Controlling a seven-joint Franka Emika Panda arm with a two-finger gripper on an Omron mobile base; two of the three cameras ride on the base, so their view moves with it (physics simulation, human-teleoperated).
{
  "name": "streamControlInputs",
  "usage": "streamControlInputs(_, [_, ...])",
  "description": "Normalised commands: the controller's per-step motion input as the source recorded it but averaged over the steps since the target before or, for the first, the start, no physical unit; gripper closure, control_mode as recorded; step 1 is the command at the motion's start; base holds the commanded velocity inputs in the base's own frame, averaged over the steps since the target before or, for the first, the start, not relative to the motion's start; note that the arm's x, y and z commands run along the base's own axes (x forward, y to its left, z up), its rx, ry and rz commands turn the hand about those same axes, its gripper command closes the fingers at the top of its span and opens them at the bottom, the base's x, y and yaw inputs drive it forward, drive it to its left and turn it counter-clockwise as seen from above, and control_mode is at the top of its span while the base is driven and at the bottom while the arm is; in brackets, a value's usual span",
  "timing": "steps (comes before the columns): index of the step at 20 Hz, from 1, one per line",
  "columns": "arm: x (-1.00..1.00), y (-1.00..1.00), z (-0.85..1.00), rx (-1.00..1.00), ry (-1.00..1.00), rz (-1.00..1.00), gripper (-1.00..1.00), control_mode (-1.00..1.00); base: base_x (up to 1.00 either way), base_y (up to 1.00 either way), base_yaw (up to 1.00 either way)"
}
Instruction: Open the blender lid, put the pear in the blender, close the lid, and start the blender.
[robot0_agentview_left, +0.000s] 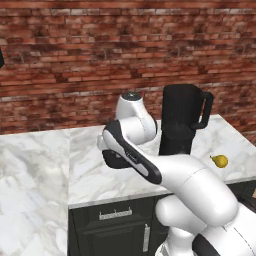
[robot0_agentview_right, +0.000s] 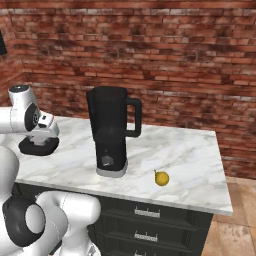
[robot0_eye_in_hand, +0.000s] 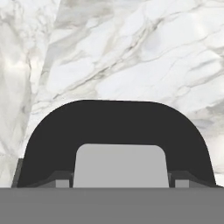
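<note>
The white marble counter (robot0_agentview_right: 190, 165) runs along a red brick wall (robot0_agentview_right: 150, 45), with dark drawers (robot0_agentview_right: 145, 220) under it. The white robot arm bends up from the base, folds over at the elbow and reaches down to the left part of the counter, well away from the blender.

The blender (robot0_agentview_right: 112, 132) stands tall and black in the middle of the counter, its handle on the right side. Its jar top is open — no lid sits on it.

The blender lid (robot0_agentview_right: 38, 146) is held in the gripper, above the counter. In the hand view the lid (robot0_eye_in_hand: 116, 131) is very close, and its grey cap (robot0_eye_in_hand: 120, 166) sits between the two finger tips. The gripper (robot0_eye_in_hand: 120, 183) has its jaws on both sides of the cap — they look closed on it.

The pear (robot0_agentview_right: 161, 178) is small and yellow. It sits on the counter near the front edge, to the right of the blender and apart from it.
</note>
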Motion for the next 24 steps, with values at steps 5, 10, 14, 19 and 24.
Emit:
streamControlInputs(5, [0.20, 0.00, -0.41, -0.01, 0.00, 0.00, 1.00, -1.00, 0.00, 0.00, 0.00])
streamControlInputs(10, [0.22, 0.08, -0.33, -0.03, 0.00, 0.00, 1.00, -1.00, 0.00, 0.00, 0.00])
streamControlInputs(14, [0.17, 0.01, -0.26, -0.05, 0.00, 0.00, 1.00, -1.00, 0.00, 0.00, 0.00])
streamControlInputs(19, [0.15, 0.01, -0.23, -0.02, 0.00, 0.00, 1.00, -1.00, 0.00, 0.00, 0.00])
streamControlInputs(24, [0.21, 0.00, -0.27, 0.00, 0.00, 0.00, 1.00, -1.00, 0.00, 0.00, 0.00])
